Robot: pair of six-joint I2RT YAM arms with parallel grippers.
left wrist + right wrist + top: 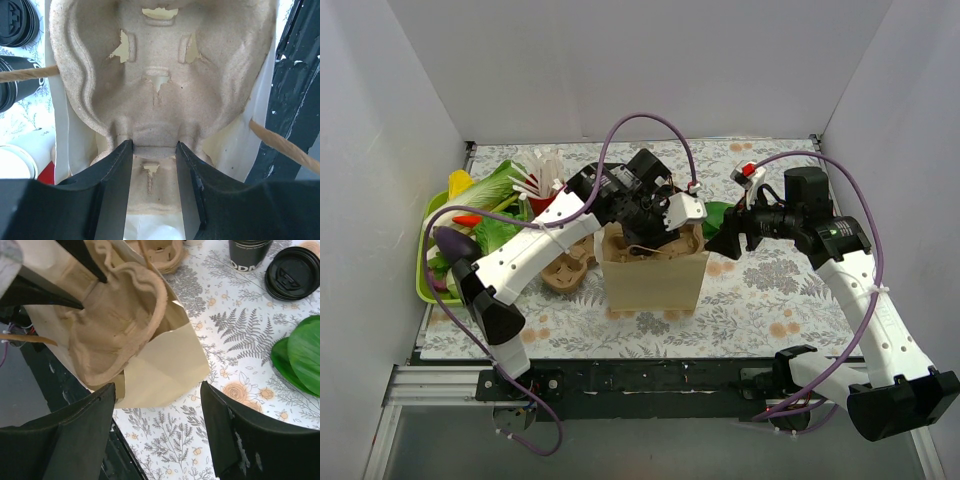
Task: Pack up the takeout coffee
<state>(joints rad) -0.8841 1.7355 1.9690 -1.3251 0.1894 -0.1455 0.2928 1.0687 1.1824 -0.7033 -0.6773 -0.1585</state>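
Observation:
A brown paper bag [655, 280] stands open at the table's middle. My left gripper [665, 225] reaches into its mouth and is shut on the middle ridge of a moulded pulp cup carrier [160, 75], one finger on each side of the ridge. The carrier [120, 320] leans tilted inside the bag [165, 365]. My right gripper [725, 240] hovers just right of the bag, open, with the bag's side wall and the flowered tablecloth showing between its fingers [85, 435]. The takeout coffee shows in both wrist views.
A second pulp carrier [565, 268] lies left of the bag. A green tray [423, 285] of vegetables is at far left, a red cup [542, 200] of white cutlery to the right of it. Black lids [292, 272], a black cup [250, 252], a green leaf [300, 350], a lidless cream cup [17, 162].

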